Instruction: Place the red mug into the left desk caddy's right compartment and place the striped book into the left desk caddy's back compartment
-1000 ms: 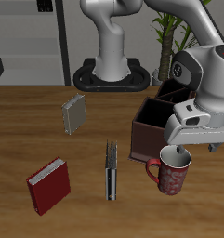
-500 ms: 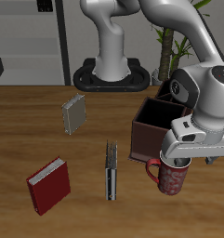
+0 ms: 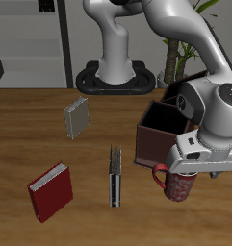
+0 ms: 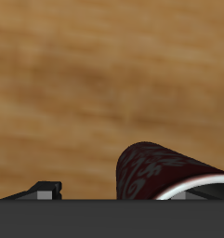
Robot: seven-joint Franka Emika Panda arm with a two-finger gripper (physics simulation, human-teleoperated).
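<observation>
Jaws open — the gripper (image 3: 188,165) is down over the dark red speckled mug (image 3: 179,184), and it has not yet closed on it.

First step of the task is in hand, by the look of it: the mug stands upright on the wooden table (image 3: 50,135), just in front of the dark brown open-topped wooden caddy (image 3: 160,125), with its rim covered by the gripper body. The wrist view shows the mug's curved patterned wall (image 4: 155,174), a sliver of white rim and both fingertips spread wide apart, so the mug is not yet gripped. Next would likely come a firm grip, a straight lift, then a short carry back to the caddy's right compartment. The black, white and grey striped book (image 3: 115,176) lies untouched nearer the table's middle — its slot, the caddy's back compartment, is screened by the arm.
</observation>
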